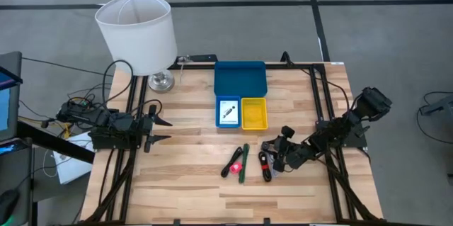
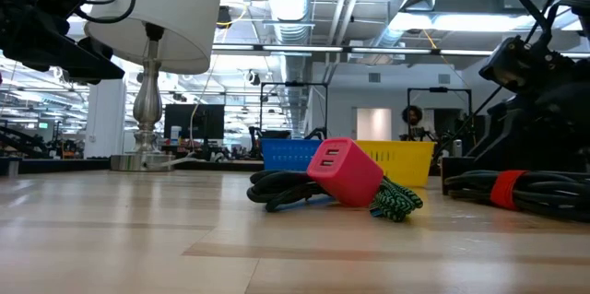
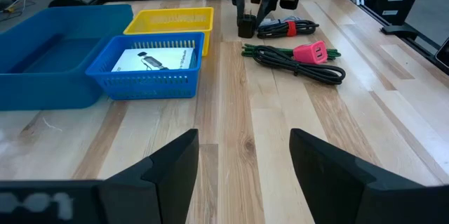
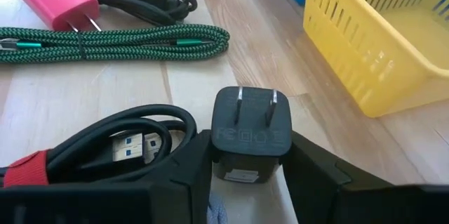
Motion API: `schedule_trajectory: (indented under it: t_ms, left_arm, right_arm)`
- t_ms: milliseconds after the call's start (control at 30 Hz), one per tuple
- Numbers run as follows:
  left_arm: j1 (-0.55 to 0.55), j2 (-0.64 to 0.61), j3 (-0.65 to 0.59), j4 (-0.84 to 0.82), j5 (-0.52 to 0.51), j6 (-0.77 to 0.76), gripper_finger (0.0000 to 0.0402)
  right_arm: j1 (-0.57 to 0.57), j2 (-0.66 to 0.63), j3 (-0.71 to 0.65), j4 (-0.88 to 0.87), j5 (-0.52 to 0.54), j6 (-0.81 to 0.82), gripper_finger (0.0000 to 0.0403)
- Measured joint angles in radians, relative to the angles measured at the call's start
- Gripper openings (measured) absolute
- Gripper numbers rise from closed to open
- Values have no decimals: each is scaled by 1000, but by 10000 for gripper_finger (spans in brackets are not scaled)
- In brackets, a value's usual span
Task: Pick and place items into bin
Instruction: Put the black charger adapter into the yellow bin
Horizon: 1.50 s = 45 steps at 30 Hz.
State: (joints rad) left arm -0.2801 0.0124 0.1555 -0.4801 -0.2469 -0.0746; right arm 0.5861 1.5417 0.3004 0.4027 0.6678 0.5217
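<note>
Pickup is under way: your right end effector (image 4: 250,155) is clamped on the black charger (image 4: 251,129), so next you lift toward the yellow tray (image 4: 365,34); left end effector (image 3: 242,157) waits spread apart.

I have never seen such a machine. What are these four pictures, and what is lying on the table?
This is a robot with two dark arms at a wooden table. One picture looks straight down from above, one looks level across the table top, and two come from cameras on the arms' wrists.

The left gripper waits at the table's left side, its jaws open and empty. The right gripper is at work: its jaws are shut on a black wall plug, beside a black cable bundle with a red strap.

Also on the table lie a pink charger, a green braided cable and a loose black cable. Behind them stand a wide blue tray, a small blue basket holding a white card, and a yellow basket. A white lamp stands at the back.
</note>
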Motion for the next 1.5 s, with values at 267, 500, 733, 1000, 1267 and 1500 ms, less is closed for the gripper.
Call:
schedule_trajectory:
  t_ms: [267,500,733,1000,1267,1500]
  left_arm:
    - [0,0,0,0,0,0,212]
    - [0,0,0,0,0,0,212]
    - [0,0,0,0,0,0,212]
    - [0,0,0,0,0,0,212]
    - [0,0,0,0,0,0,212]
    - [0,0,0,0,0,0,212]
  right_arm:
    - [0,-43,0,0,3,-10,157]
    - [-18,-141,0,0,10,-96,135]
    - [-116,-260,0,2,12,-221,155]
    - [-274,-364,0,3,11,-329,136]
    - [-455,-385,0,3,-120,-365,166]
    - [-546,-376,1,3,-185,-358,156]
